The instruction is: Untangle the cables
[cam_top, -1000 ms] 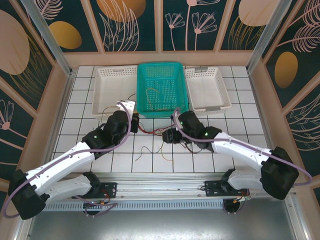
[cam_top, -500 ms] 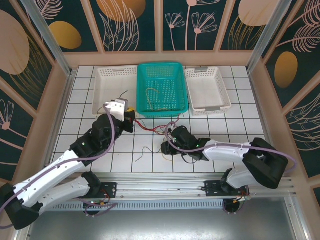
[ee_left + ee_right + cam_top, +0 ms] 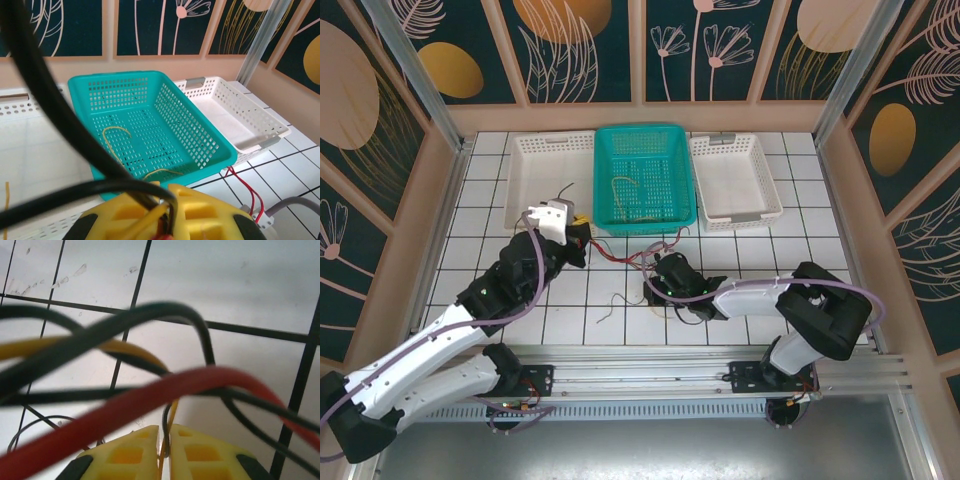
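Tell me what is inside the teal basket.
Yellow-tan cable loops lie on the teal basket's perforated floor. In the left wrist view, the left gripper and black cables cover its near edge.

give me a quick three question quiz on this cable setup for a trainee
1. True or false: the teal basket stands between the left white basket and the right white basket.
2. What lies inside the teal basket? A) a yellow-tan cable B) a red cable C) a black plug
3. Fill in: the right end effector is shut on thin ____.
Key: 1 true; 2 A; 3 cables.
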`<action>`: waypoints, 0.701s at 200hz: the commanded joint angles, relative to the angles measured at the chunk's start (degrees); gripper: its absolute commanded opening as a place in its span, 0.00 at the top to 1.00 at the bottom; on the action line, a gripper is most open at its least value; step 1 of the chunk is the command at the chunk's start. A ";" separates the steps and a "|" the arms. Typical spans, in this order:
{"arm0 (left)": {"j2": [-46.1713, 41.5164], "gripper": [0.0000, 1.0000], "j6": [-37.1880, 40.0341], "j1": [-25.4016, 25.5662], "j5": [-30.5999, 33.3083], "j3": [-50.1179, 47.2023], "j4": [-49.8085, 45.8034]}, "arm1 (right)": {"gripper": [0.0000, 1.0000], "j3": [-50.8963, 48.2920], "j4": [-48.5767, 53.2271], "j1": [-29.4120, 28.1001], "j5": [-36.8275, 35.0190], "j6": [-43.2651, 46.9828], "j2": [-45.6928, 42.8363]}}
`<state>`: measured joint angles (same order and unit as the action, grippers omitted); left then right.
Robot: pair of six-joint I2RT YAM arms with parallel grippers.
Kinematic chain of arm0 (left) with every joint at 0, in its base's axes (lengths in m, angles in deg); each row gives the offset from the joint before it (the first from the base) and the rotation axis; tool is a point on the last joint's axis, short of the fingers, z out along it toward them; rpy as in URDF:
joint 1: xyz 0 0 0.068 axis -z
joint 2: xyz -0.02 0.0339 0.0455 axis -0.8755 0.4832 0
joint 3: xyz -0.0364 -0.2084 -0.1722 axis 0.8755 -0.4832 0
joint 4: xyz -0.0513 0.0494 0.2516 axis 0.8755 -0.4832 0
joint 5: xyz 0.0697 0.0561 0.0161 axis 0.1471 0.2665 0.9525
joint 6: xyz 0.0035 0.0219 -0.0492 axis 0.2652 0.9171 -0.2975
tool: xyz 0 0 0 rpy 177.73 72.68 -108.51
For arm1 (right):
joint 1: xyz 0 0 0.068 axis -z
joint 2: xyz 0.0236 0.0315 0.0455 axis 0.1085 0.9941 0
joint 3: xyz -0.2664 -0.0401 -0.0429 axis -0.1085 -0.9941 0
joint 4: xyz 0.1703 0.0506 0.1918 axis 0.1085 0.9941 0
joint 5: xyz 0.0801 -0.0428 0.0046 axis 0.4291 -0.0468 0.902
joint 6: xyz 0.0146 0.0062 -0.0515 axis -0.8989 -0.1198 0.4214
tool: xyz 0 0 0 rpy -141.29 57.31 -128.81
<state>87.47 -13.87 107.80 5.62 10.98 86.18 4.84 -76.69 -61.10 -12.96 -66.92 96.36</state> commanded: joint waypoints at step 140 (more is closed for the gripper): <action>10.30 1.00 -1.42 -0.29 1.63 5.82 -6.16 | 1.00 -4.95 29.91 19.63 -2.07 5.47 -41.45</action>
<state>96.28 -13.85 107.80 8.68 13.66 82.03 -0.67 -51.87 -43.79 -19.10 -64.45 57.26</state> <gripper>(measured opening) 0.076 0.042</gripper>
